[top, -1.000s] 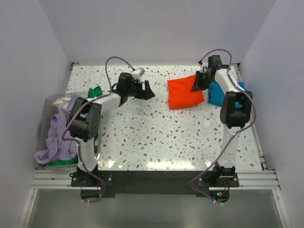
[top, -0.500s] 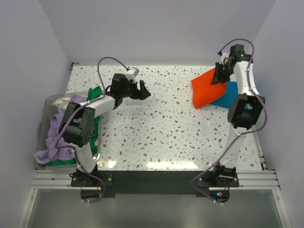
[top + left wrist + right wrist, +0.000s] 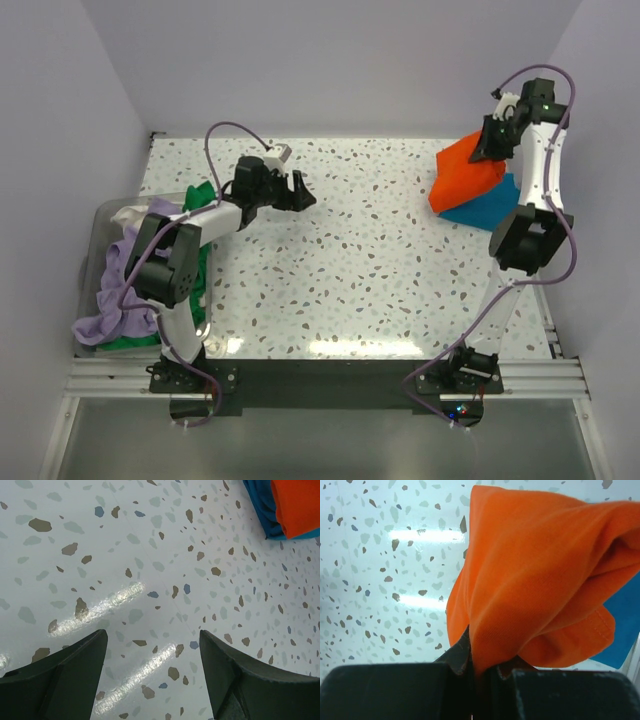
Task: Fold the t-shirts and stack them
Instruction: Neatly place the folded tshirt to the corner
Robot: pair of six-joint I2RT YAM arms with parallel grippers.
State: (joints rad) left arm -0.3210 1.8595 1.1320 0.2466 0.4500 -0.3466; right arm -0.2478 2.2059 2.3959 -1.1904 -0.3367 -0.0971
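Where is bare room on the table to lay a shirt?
The table is bare across its middle and near edge, between the shirt pile at left and the blue t-shirt at far right. Crowded: that pile, and the far right corner, where the right end effector holds the orange t-shirt.

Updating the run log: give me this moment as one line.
right pincer: shut on bright orange cloth t-shirt, hanging above teal-blue cloth t-shirt | left pincer: open, empty, over speckled table

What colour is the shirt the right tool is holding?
Bright orange t-shirt, plain; shows best in the right wrist view.
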